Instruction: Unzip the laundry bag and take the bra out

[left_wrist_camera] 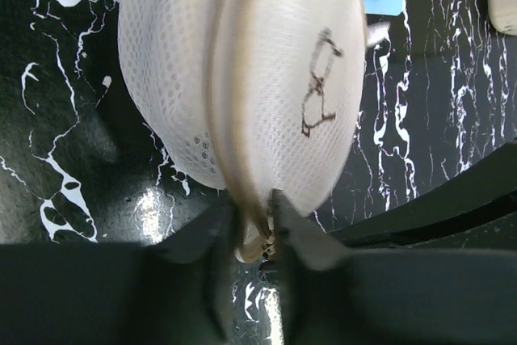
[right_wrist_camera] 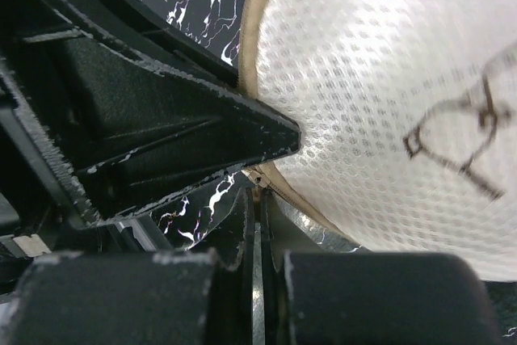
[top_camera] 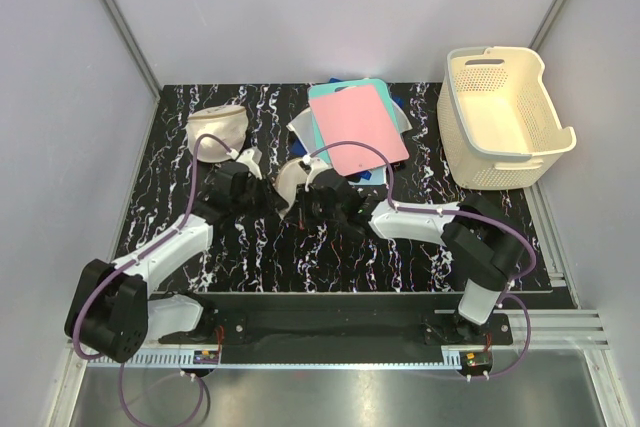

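laundry bag (top_camera: 292, 181) lay on the worktop (top_camera: 172, 179) between the arms | left fingers (left_wrist_camera: 212, 252) clamped its rim band | right fingers (right_wrist_camera: 233, 241) sat together at the rim seam, catch hidden | bra unseen through mesh

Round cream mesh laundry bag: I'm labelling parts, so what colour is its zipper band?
Tan-beige zipper band, clearest in the left wrist view.

Left wrist view: laundry bag (left_wrist_camera: 242, 78) cut off by the top edge. Left gripper (left_wrist_camera: 257, 220) fingers blurred; the small piece pinched between them is unreadable. Right wrist view: bag runs off the right edge. Top view: arms cover most of it. Contents unseen through the mesh.
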Motion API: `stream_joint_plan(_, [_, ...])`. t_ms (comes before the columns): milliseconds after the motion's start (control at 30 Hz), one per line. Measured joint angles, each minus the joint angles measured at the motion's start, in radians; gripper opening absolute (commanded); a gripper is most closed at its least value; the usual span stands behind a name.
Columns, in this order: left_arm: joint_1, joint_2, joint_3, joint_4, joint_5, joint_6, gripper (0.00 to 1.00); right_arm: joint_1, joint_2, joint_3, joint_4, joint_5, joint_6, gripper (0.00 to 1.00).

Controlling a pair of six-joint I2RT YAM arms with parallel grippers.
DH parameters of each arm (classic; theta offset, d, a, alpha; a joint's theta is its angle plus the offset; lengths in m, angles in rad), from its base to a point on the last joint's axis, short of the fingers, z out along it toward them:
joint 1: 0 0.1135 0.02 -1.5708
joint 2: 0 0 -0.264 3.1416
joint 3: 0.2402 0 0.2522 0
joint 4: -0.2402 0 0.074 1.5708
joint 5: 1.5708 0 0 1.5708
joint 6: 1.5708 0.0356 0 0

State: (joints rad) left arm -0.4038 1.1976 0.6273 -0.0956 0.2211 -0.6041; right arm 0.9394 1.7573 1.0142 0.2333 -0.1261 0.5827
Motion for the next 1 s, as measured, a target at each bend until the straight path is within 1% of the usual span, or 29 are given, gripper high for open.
stream_joint_plan(33, [-0.001,0.001,0.000,0.000,-0.001,0.000,0.06,0.001,0.000,0.000,-0.001,0.000,-0.001,0.00])
stream_joint_plan(133, [-0.002,0.008,0.000,0.005,-0.001,-0.001,0.00,0.003,0.001,0.000,-0.002,0.000,-0.002,0.00])
stream_joint_plan(567, [-0.003,0.068,0.025,0.017,0.014,-0.001,0.00,0.003,0.007,0.000,-0.020,0.013,-0.002,0.00])
stream_joint_plan(733, [0.026,0.083,0.045,0.012,0.028,0.006,0.00,0.003,0.007,-0.016,-0.011,0.026,-0.001,0.00])
stream_joint_plan(1000, [0.073,0.094,0.065,-0.002,0.039,0.024,0.00,0.003,-0.014,-0.087,-0.004,0.058,0.002,0.00])
